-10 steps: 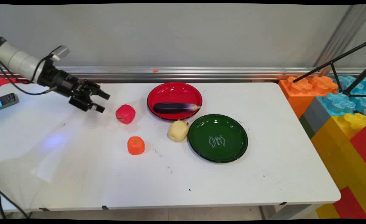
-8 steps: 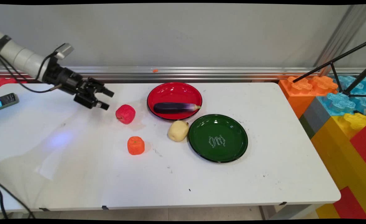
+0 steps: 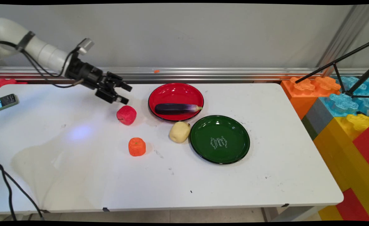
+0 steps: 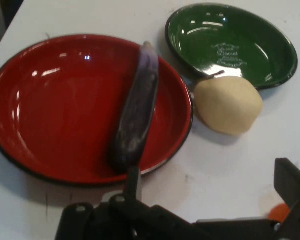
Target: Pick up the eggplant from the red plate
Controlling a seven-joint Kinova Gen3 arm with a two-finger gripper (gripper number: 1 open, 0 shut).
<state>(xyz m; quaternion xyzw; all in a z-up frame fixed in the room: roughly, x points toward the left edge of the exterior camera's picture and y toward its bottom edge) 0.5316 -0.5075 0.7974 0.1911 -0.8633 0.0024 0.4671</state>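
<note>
My gripper (image 3: 128, 94) hangs open and empty just above and behind a red apple (image 3: 126, 115), to the left of a red plate (image 3: 176, 91). A dark purple eggplant (image 3: 177, 108) lies across that plate. In the hand view the open gripper (image 4: 210, 172) faces the red plate (image 4: 55, 110) with the eggplant (image 4: 137, 107) on it. A pale yellow pear (image 4: 228, 104) sits between the red plate and an empty green plate (image 4: 190, 35). On the table the pear (image 3: 179, 131) touches the green plate (image 3: 219, 139).
An orange fruit (image 3: 137, 146) stands in front of the apple. A phone (image 3: 4, 102) lies at the table's far left edge. Big coloured toy blocks (image 3: 344, 116) and a black tripod (image 3: 344, 59) stand off the right end.
The gripper has swung right and toward the wall, from left of the apple to just behind it, nearer the red plate. It stays open. Nothing on the table moved.
</note>
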